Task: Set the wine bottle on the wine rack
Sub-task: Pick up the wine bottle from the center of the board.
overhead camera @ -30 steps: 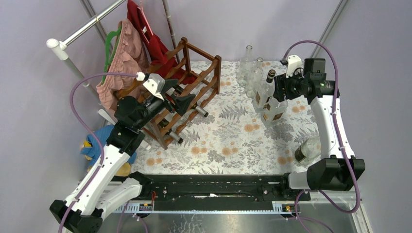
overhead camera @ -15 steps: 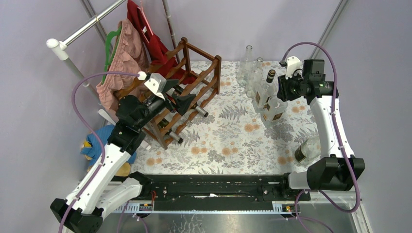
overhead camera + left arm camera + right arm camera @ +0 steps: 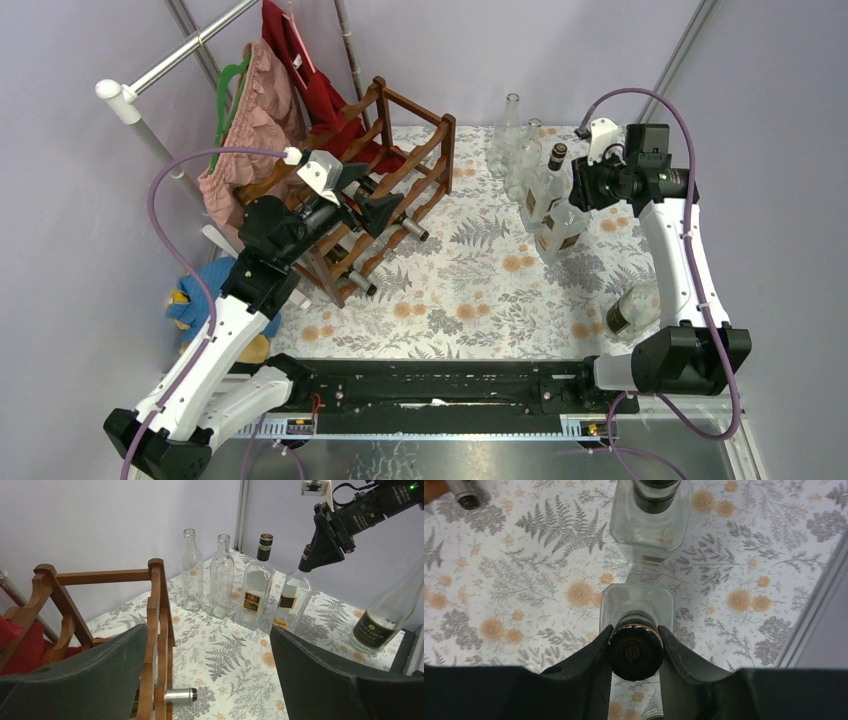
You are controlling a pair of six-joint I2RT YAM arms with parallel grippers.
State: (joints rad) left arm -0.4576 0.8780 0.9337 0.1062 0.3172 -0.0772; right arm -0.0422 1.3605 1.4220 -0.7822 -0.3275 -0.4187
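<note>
Lavender walls close round a table under a fern-and-flower cloth (image 3: 470,290). At its far right the right gripper (image 3: 635,632) comes down from above with both fingers pressed against the dark cap of the wine bottle (image 3: 636,605), a square clear one standing upright on the cloth, just beside a black-capped bottle (image 3: 256,587) and near two uncapped clear bottles (image 3: 191,570). Well apart, at the far left, stands the wine rack (image 3: 425,160), with a bottle neck (image 3: 179,695) poking out low down. The left gripper (image 3: 209,645) hangs by the rack, its fingers spread wide, holding nothing.
</note>
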